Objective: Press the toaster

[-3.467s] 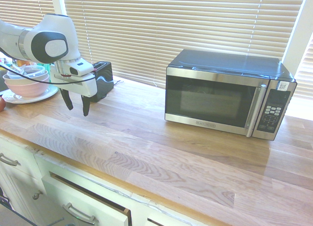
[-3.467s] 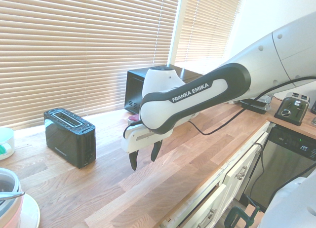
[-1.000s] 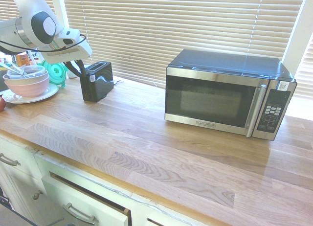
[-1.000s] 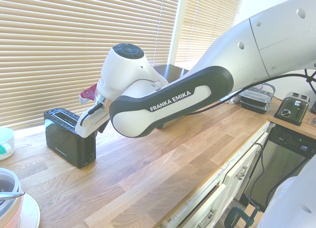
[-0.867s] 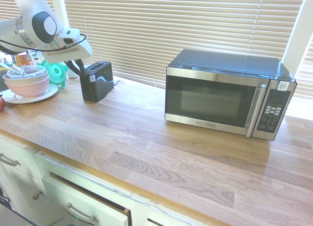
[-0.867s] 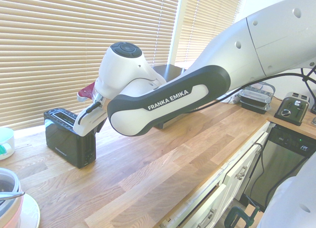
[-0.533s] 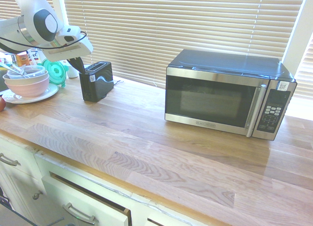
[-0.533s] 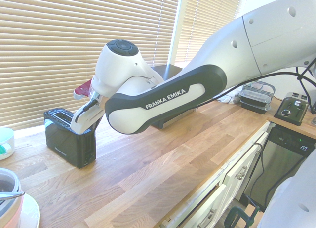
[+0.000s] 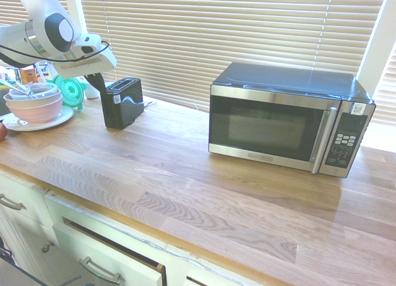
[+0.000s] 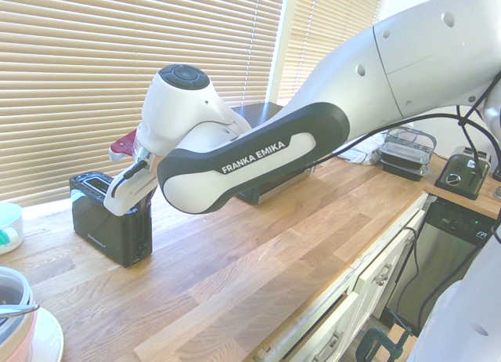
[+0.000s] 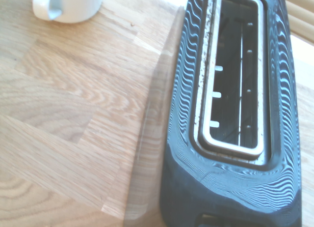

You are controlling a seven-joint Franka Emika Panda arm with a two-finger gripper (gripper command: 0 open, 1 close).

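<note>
One long wooden counter (image 9: 204,174) fills the lower half of the first exterior view, and the big microwave (image 9: 288,116) sits right of centre, well apart from the action. Over in the upper left, the arm (image 9: 46,32) leans in above the toaster (image 9: 122,102), which stands on the counter near the blinds, just right of a stack of bowls (image 9: 34,103). From the opposite side, the toaster (image 10: 109,219) shows at the left middle of the frame with the gripper (image 10: 129,191) hanging right over its near end, so close that the fingertips are lost behind the wrist housing; it is closed. The wrist view looks straight down on the toaster (image 11: 230,114), its single silver-rimmed slot (image 11: 235,74) empty, and a white mug (image 11: 68,5) peeking in at the upper left corner. The lever is hard to make out; a small pale notch at the bottom edge of the wrist view may be it. As I read it, the press is about to start: the smart play is to line the fingertips over that end-face lever, not the slot, then push straight down in line with its track, slowly, so the light toaster neither tips nor slides on the smooth wood.
</note>
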